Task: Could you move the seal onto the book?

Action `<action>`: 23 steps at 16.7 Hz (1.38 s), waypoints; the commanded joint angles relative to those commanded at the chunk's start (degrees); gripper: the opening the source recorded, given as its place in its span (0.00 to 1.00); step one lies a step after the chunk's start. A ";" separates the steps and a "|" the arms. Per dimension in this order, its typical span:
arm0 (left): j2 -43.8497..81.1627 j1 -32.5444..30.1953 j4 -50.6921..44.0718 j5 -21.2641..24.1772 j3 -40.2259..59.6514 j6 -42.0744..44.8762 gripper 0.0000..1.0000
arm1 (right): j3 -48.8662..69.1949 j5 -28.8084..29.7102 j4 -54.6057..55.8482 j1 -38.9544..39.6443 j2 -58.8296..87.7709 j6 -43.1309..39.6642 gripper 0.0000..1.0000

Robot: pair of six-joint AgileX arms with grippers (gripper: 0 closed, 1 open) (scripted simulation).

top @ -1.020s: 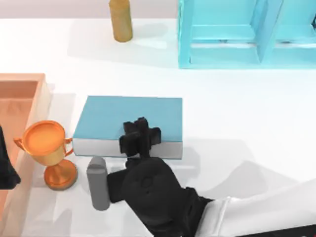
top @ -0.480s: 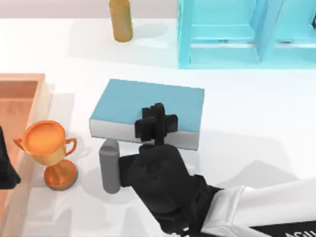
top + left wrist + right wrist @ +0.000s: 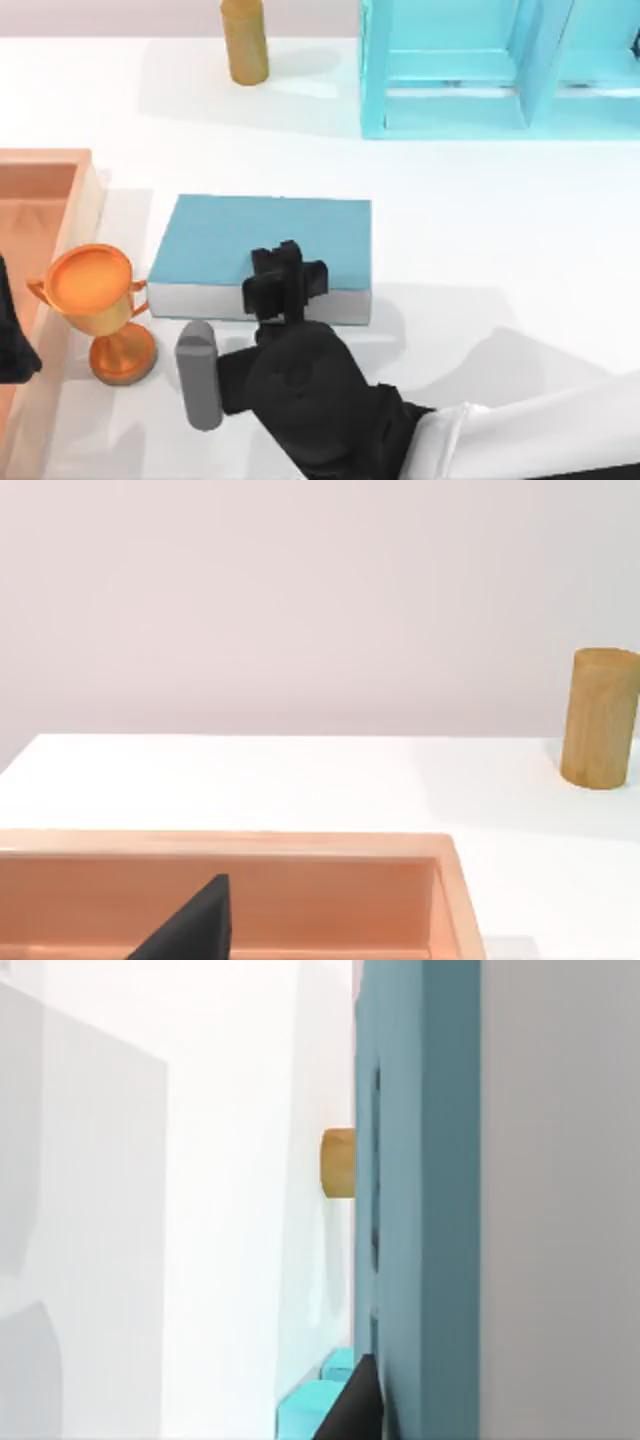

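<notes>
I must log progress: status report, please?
Right hand grips the book at its front edge. Left hand parked over the tray. The seal untouched at the far edge. Trophy beside the book.

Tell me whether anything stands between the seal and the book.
Nothing visible does. Bare table lies between the seal and the book. The right gripper clamps the book's near edge, covering part of the cover. The left gripper sits parked at the table's left.

Tan cylinder on white table beyond orange tray
</notes>
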 joint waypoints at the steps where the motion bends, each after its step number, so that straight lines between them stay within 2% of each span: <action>1: 0.00 0.00 0.00 0.00 0.00 0.00 1.00 | -0.13 0.01 -0.30 -0.22 0.02 0.35 0.00; 7: 0.00 0.00 0.00 0.00 0.00 0.00 1.00 | -6.27 2.95 2.09 -1.85 0.53 -3.78 0.00; 10: 0.00 0.00 0.00 0.00 0.00 0.00 1.00 | -5.55 3.16 5.87 -1.04 1.08 -6.46 0.00; 16: 0.00 0.00 0.00 0.00 0.00 0.00 1.00 | -1.91 0.32 7.11 -0.38 5.23 -0.23 0.00; 21: 0.00 0.00 0.00 0.00 0.00 0.00 1.00 | -1.56 0.10 6.91 -0.22 5.79 0.34 0.00; 23: 0.00 0.00 0.00 0.00 0.00 0.00 1.00 | -1.56 0.10 6.91 -0.22 5.79 0.34 0.15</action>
